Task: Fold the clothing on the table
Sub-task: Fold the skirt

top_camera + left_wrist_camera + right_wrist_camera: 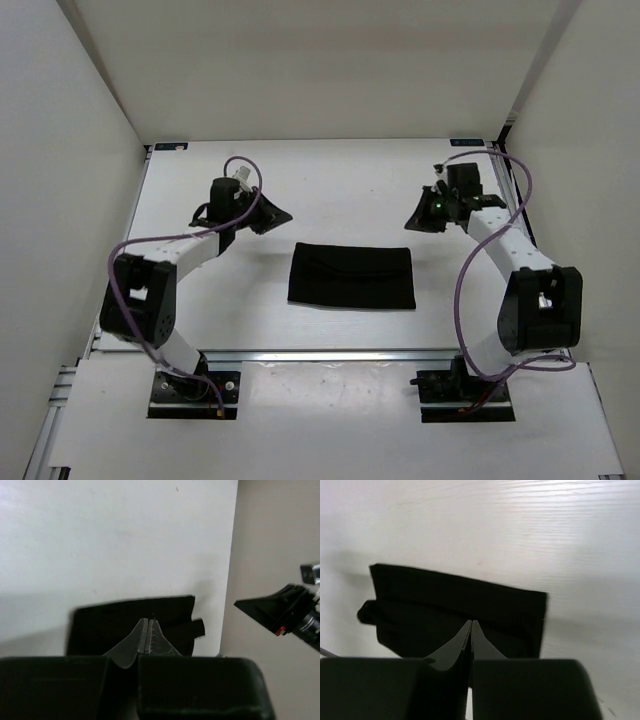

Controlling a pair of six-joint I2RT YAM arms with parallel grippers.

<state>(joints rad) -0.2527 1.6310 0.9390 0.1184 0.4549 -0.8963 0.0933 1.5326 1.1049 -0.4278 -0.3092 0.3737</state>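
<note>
Clothing [352, 276] folded mid-bench, both sets of jaws together

The black clothing lies flat on the white bench [330, 180] as a wide, neat rectangle, with layered edges running along its length. It sits at the middle of the bench, a little nearer the arms' bases than the far wall. In the wrist views a small tab of fabric [198, 628] sticks out from one short edge.

The left arm [165, 262] reaches in from the left and the right arm [500, 235] from the right. Their heads hang above the bench just beyond the clothing's two far corners, apart from it. The left jaws are pressed together tip to tip with nothing between them, and so are the right jaws. Each wrist camera looks past its own fingers down onto the clothing.

A purple cable [462, 290] loops along each arm. Plain pale walls [60, 150] close in the bench on three sides, and a metal rail [330, 354] runs along its near edge.
</note>
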